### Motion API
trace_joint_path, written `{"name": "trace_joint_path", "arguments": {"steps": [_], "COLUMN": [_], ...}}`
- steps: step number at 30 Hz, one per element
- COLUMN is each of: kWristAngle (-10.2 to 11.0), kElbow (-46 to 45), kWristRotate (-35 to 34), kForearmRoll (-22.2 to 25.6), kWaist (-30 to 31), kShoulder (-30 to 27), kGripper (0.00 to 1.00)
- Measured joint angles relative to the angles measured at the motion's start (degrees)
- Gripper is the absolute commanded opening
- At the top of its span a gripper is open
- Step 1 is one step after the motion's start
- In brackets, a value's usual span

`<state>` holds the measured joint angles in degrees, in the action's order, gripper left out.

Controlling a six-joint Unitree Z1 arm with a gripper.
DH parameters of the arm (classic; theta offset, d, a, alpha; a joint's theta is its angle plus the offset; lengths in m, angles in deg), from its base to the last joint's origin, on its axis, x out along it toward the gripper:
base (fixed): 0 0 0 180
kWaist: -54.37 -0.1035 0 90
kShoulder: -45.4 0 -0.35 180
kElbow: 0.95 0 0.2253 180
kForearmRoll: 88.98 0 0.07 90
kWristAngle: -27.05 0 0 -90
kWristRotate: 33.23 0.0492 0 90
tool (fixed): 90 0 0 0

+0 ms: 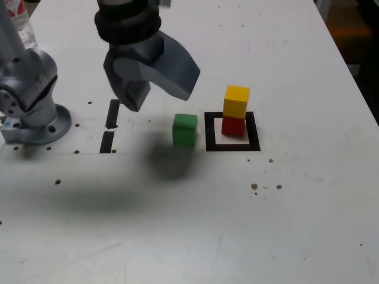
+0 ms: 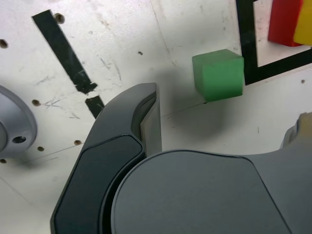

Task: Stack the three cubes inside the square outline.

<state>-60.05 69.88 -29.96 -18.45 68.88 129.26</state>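
You had the gripper (image 1: 161, 99) open, its jaws spread wide with nothing between them, in the air over the table (image 1: 296, 207). In the exterior view it showed to the left of the green cube (image 1: 185, 130) and on its far side, apart from it. The green cube sat upright on the table, just outside the outline (image 1: 210, 133), near its left side in that view. Inside the outline you had the red cube (image 1: 233, 126), with the yellow cube (image 1: 236, 100) resting on top of it. Your wrist view showed the green cube apart from both jaws, and only parts of the red and yellow cubes at the picture's edge. To the exterior view's left of the green cube lay two black strips, the far strip (image 1: 112, 113) and the near strip (image 1: 106, 142), almost in line. Farther left you could see the grey arm base (image 1: 35, 127), and at the far left a clear bottle (image 1: 21, 23), cut off by the picture's edge. A blurred shadow fell by the green cube, on its near side.
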Motion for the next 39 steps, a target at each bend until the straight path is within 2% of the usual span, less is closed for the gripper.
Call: {"name": "trace_joint_path", "arguments": {"steps": [10, 21, 28, 29, 36, 37, 38, 39], "kWristAngle": [0.01, -0.14, -0.19, -0.26, -0.54, -0.29, 0.04, 0.13], "kElbow": [-0.91, -0.89, -0.81, -0.81, -1.67, -1.77, -1.84, -1.84], "kWristRotate": [0.00, 0.00, 0.00, -0.07, -3.03, -3.35, -3.63, -3.72], "kForearmRoll": [-3.05, -8.06, -9.45, -9.48, -8.50, -8.50, -8.56, -8.62], "kWaist": [0.00, 0.00, -0.37, -0.52, -1.59, -1.62, -1.63, -1.63], "kShoulder": [4.21, 13.06, 15.79, 16.10, 17.15, 17.15, 17.15, 17.13], "kGripper": [0.97, 0.94, 0.91, 0.88, 0.35, 0.31, 0.23, 0.21]}}
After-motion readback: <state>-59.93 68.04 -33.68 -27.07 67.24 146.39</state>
